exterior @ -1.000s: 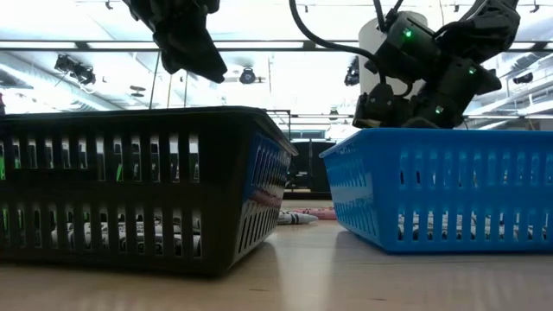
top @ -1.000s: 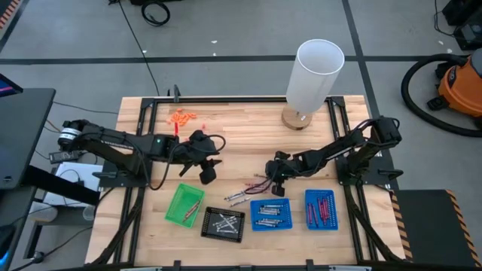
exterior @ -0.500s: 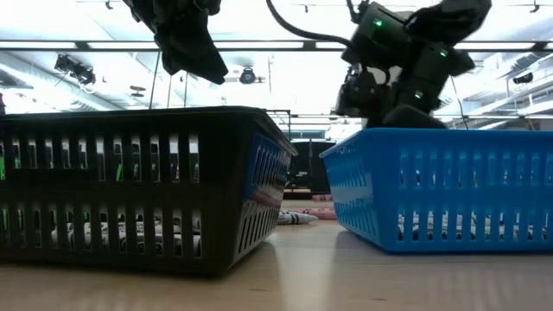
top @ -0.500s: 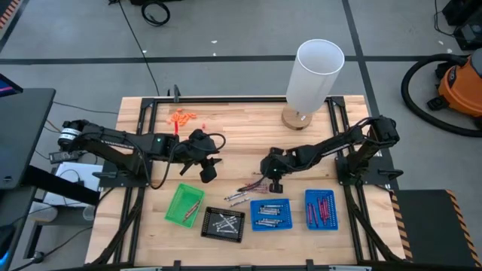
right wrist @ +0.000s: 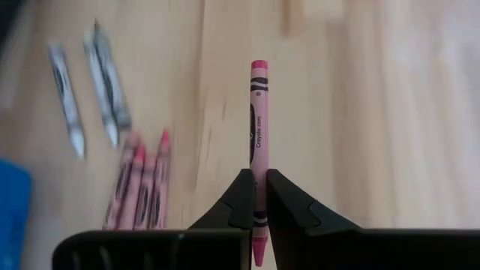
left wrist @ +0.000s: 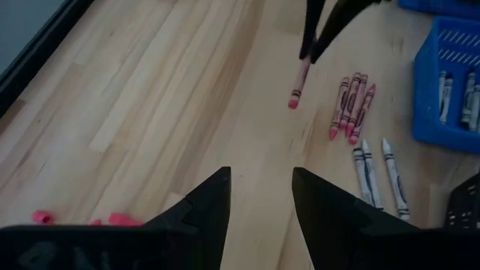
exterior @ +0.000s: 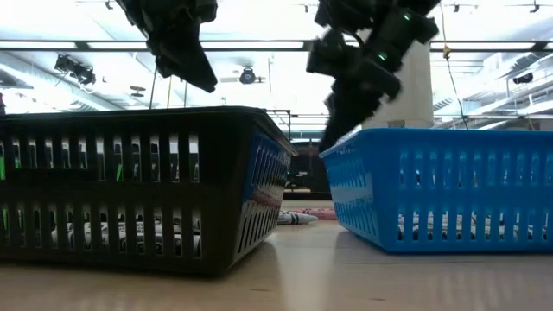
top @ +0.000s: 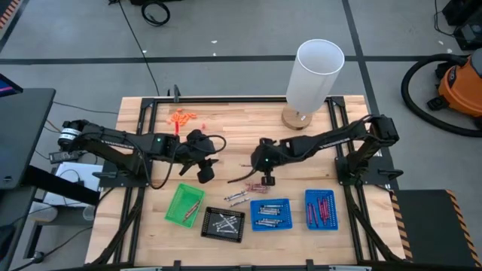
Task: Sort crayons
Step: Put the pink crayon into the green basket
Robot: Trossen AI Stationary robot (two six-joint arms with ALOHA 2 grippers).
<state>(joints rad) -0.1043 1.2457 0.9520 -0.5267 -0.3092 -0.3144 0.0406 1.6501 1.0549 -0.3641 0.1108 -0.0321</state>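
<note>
You're mid-carry: your right gripper (right wrist: pixel 255 196) is pinched shut on a pink crayon (right wrist: pixel 257 142), lifted above the table centre. Next, take it toward the left gripper. Left gripper (left wrist: pixel 259 202) waits, fingers apart.

Grey floor (top: pixel 226 30) crossed by dark lines surrounds the wooden table (top: pixel 241 128); an orange vacuum (top: pixel 459 83) sits nearby, and ceiling strip lights (exterior: pixel 259 43), probably fluorescent, glare.
</note>
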